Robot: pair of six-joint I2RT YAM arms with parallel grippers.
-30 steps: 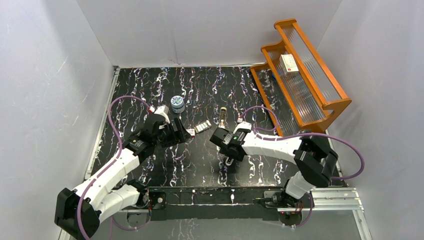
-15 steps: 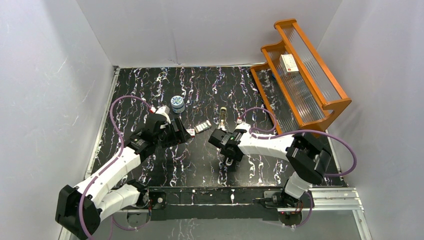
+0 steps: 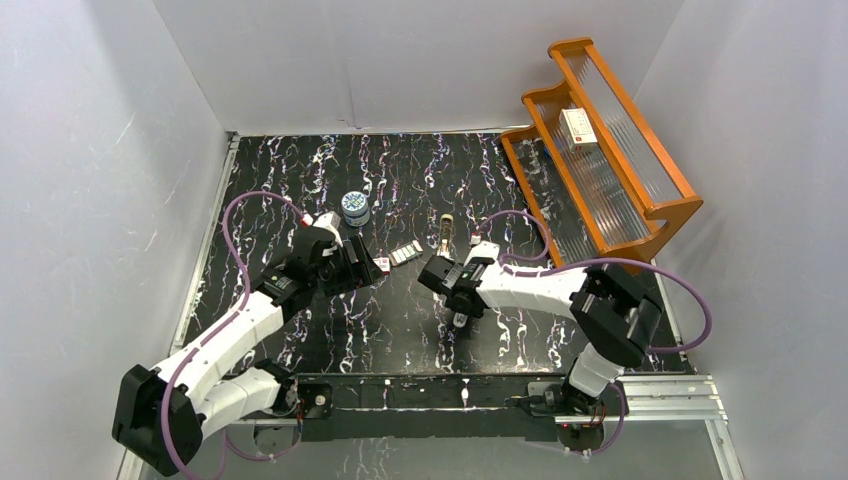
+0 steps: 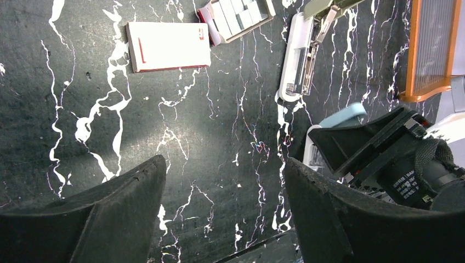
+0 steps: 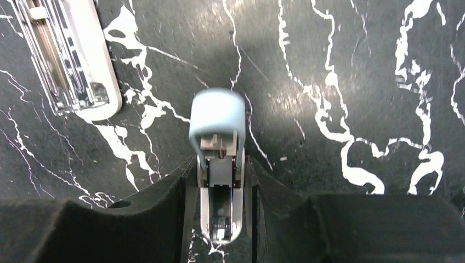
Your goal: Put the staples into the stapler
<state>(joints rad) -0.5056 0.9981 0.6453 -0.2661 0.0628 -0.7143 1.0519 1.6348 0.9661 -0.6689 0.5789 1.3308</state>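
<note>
A black, white-veined tabletop point(image 3: 400, 170) seen from above, with two robot arms reaching in from the near edge. The left gripper point(image 4: 223, 164) hangs over bare table with its jaws wide apart and nothing between them. Just beyond it lies a small red-and-white cardboard sleeve point(image 4: 167, 46), and just past that the grey tray of staples point(image 4: 241, 13), strips showing. Beside the tray, the cream-beige stapler point(image 4: 299, 60) lies flat and opened out, its metal rail exposed. The right gripper point(image 5: 219, 164) is closed on a shorter light blue stapler point(image 5: 216, 118), one finger pressed to each side, low over the table and near the cream stapler's closer end. A round blue-and-white tin point(image 3: 354, 207) stands farther back, and a wooden rack point(image 3: 665, 215) holding a white box point(image 3: 578, 125) is at the far right. The task's own stapler looks ready to be filled, yet no strip has been lifted; the right arm seems occupied with the wrong stapler. Next calls for setting the blue one aside, then pinching a thin strip from the tray and sliding it squarely into the rail, a fine, easily fumbled grasp.
</note>
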